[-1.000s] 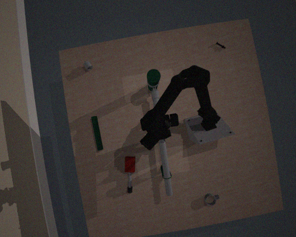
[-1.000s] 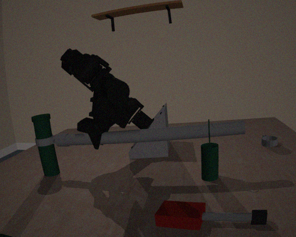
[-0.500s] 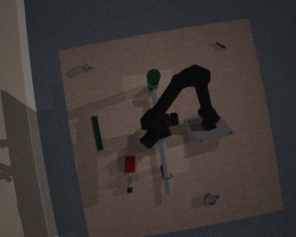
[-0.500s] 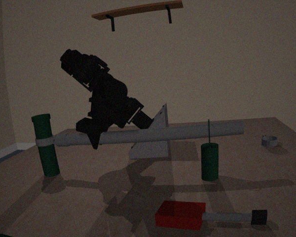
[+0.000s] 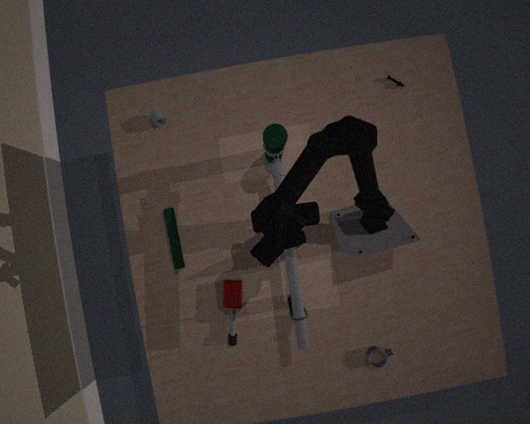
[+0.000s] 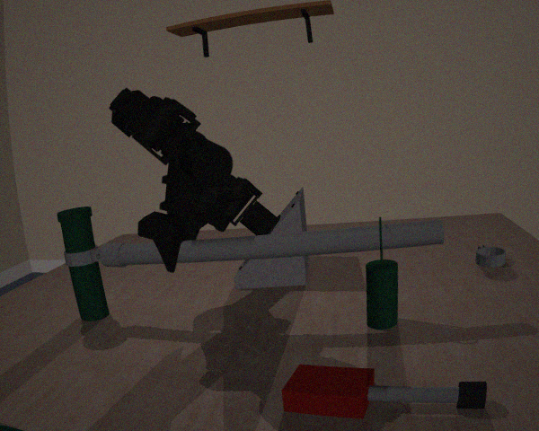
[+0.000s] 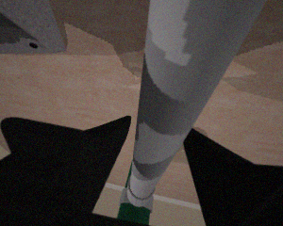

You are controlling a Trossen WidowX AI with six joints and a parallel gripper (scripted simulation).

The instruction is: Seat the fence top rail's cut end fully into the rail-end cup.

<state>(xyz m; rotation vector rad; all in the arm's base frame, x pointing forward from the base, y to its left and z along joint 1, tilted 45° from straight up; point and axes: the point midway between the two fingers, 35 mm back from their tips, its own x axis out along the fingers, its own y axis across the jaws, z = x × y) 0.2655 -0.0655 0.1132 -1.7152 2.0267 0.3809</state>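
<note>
The grey rail [image 5: 294,274] [image 6: 330,241] [image 7: 193,71] runs through the thin green loop [image 6: 380,250] above the short green post [image 6: 382,294]. Its far end goes into the pale end cup [image 5: 278,170] [image 6: 114,253]; how deep it sits inside is hidden. The cup hangs on the brace band [image 6: 80,258], which wraps the upper part of the big green post [image 5: 275,135] [image 6: 89,289], some way below its cap. My gripper [image 6: 171,265] [image 7: 157,124] is open around the rail near the cup. A narrow gap shows at the left finger; contact at the right finger is unclear.
A grey angled plate [image 5: 374,244] [image 6: 278,273] stands beside the rail. A red mallet [image 5: 232,293] [image 6: 328,390] and a green strip [image 5: 174,238] lie on the other side. A loose ring clamp [image 5: 367,357], a small grey cap [image 5: 156,117] and a dark bolt [image 5: 395,80] lie farther out.
</note>
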